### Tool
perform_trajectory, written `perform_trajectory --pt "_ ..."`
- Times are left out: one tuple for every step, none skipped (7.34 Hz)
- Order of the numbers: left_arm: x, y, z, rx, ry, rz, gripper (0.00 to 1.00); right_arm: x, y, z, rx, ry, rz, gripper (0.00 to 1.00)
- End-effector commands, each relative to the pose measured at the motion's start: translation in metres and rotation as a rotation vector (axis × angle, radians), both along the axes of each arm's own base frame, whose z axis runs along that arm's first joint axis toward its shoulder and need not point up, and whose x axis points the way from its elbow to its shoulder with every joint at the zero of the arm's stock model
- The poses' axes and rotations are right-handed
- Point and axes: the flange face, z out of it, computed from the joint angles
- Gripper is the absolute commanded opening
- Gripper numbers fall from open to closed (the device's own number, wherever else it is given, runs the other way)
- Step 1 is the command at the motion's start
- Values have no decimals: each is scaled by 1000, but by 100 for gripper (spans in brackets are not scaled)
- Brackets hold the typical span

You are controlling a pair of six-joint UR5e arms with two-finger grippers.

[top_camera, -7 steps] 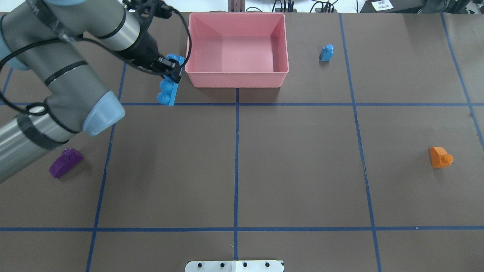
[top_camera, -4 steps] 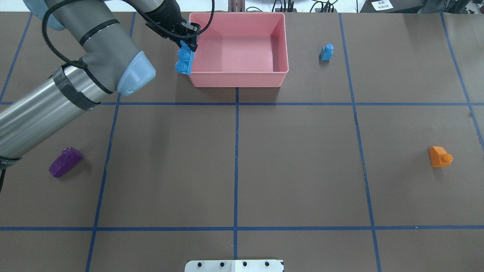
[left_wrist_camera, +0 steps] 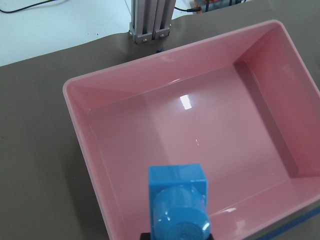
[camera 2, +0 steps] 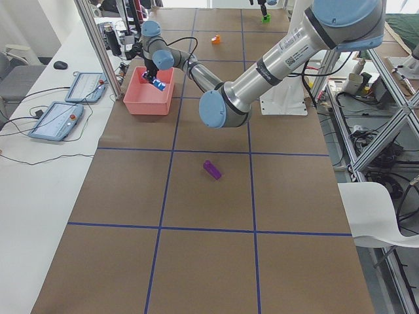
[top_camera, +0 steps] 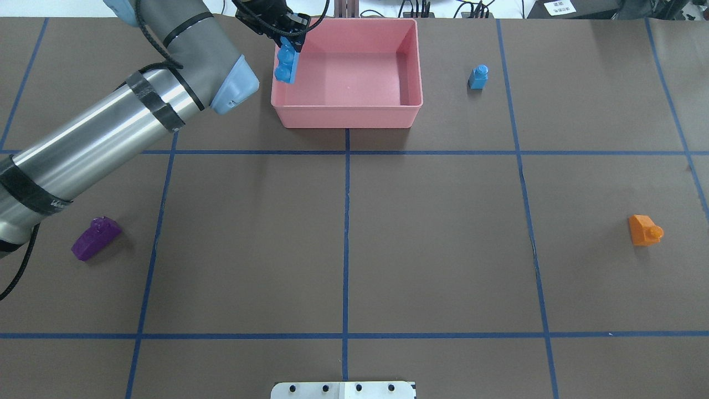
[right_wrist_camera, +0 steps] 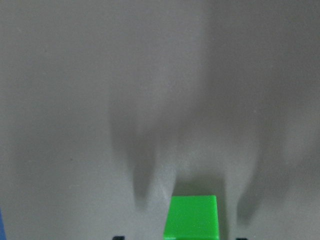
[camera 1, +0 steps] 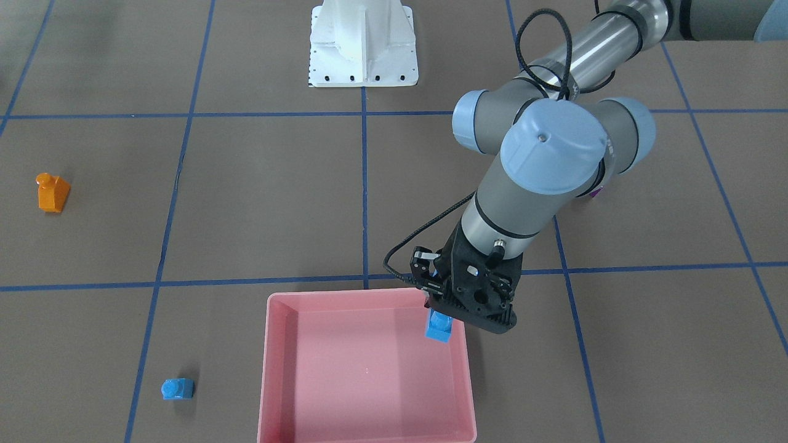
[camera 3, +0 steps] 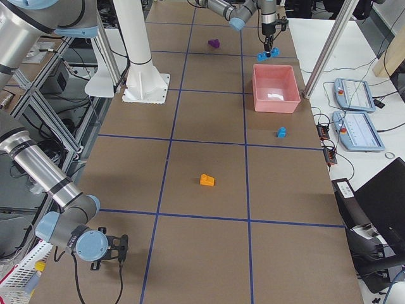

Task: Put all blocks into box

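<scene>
Overhead exterior: left gripper (top_camera: 283,34) is clamped on the long blue brick (top_camera: 286,64), held over the pink box (top_camera: 347,116) at its left rim. Small blue brick (top_camera: 478,77), orange brick (top_camera: 644,230) and purple brick (top_camera: 96,238) sit on the table (top_camera: 432,249), well apart. Green brick (right_wrist_camera: 192,217) shows blurred in the right wrist view. The right gripper (camera 2: 262,8) is apart. White label (top_camera: 559,8) beyond the table has print too small to read.

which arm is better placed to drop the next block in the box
Left. The left gripper holds the long blue brick above the box, just inside its rim; the right gripper is far away, by the green brick.
</scene>
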Motion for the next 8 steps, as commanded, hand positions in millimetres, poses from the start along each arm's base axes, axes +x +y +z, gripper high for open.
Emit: perform_trajectory --pt "26 -30 -2 15 -11 -38 0 -1 5 5 -11 -10 2 0" --pt "30 -33 4 18 -8 -39 43 -1 9 7 -26 -18 9 0" --pt "29 -33 4 18 -7 -41 99 -2 1 5 -16 -28 17 0" --pt "28 -33 3 -11 6 -61 100 -3 -19 -2 17 -35 20 0" --pt "20 -36 -6 -20 21 -83 100 -6 -64 -26 59 -68 62 0" --pt "0 -45 -11 -7 27 -100 100 -8 -144 -62 68 -52 127 0" --pt "-14 -45 -19 7 37 -106 100 -10 -240 -113 72 -39 190 0" --pt "-21 -42 -21 14 47 -105 100 -13 -334 -171 79 -37 227 0"
